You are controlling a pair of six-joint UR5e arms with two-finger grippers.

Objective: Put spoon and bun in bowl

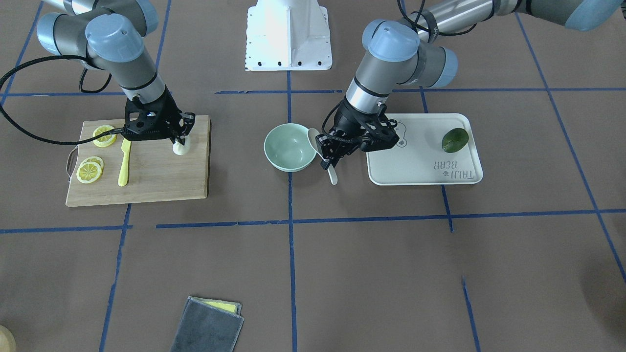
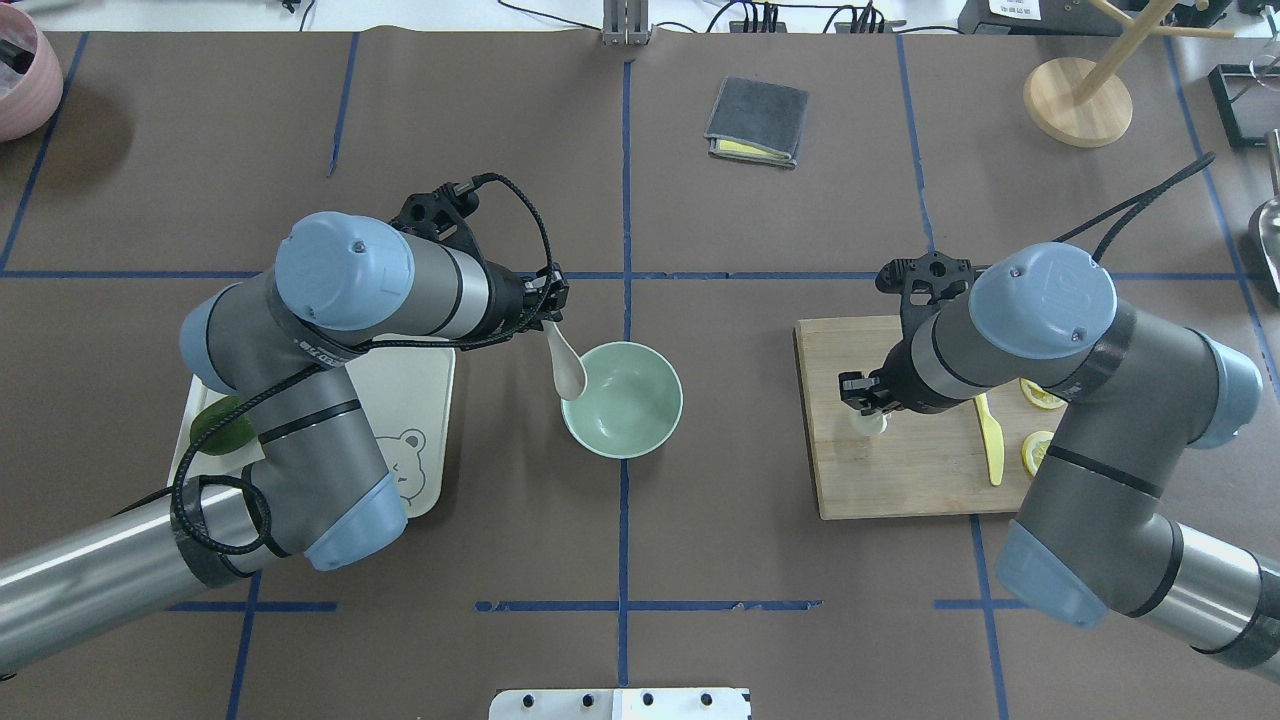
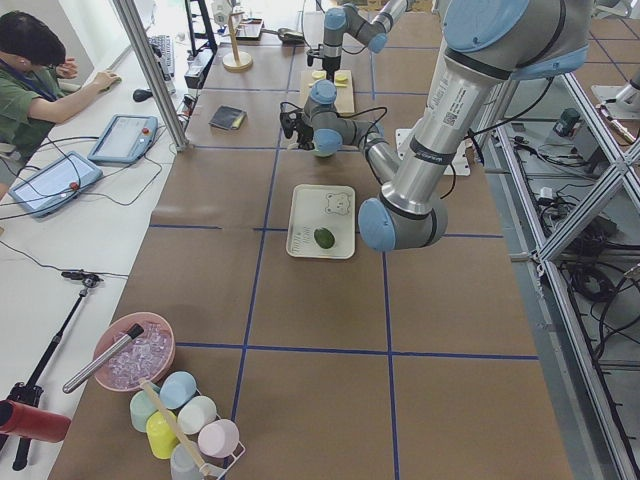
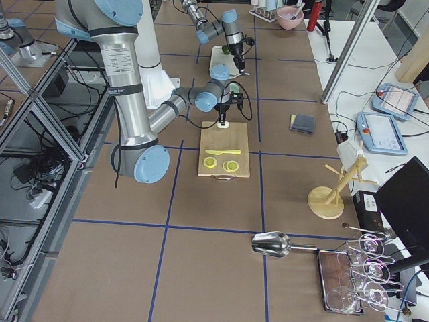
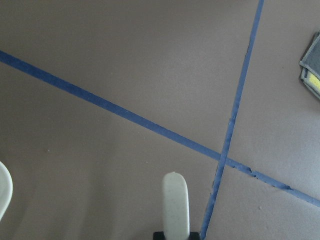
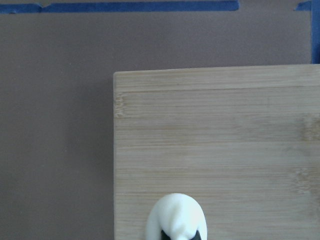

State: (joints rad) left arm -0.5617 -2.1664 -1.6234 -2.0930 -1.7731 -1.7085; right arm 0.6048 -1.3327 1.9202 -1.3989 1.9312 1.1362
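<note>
Overhead exterior: left gripper (image 2: 548, 303) clamps the spoon (image 2: 566, 366) handle, scoop at the bowl (image 2: 632, 402) rim; right gripper (image 2: 866, 402) grips the bun (image 2: 868, 423) on the board (image 2: 900, 470)

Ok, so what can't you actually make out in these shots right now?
Bun: top hidden under the right gripper in both table views; right wrist view cuts it at the bottom edge.
Spoon: where the left gripper holds it is cut off by the left wrist view's bottom edge.
Tray: partly covered by the left arm overhead.
Side views: both grippers too small to judge.
</note>
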